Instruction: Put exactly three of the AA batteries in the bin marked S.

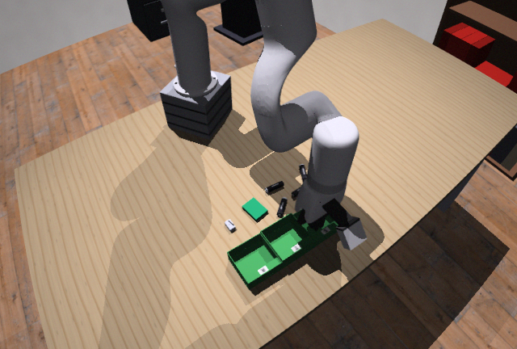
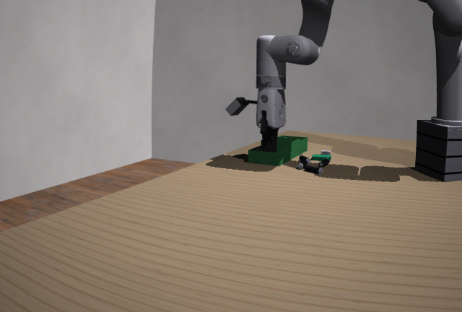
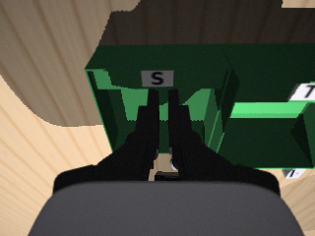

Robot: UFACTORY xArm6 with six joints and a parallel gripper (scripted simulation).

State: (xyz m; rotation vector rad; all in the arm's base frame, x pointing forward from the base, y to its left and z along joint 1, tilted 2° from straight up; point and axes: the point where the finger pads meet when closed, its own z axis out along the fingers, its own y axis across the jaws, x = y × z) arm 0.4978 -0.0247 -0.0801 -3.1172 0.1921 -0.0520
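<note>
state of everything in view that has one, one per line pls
gripper: partly open, lowered into bin S; nothing visible between its fingers
bin S: upright on the table, no battery seen inside, floor partly hidden
bin T: upright, looks empty
batteries: four lying on the table outside the bins
green block: flat on the table

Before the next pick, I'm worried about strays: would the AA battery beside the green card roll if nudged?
Probably: the battery is a smooth cylinder lying on its side on the table. It looks rigid, so a grip across it should hold, though it might slip. Rolling, it could reach the green card.
</note>
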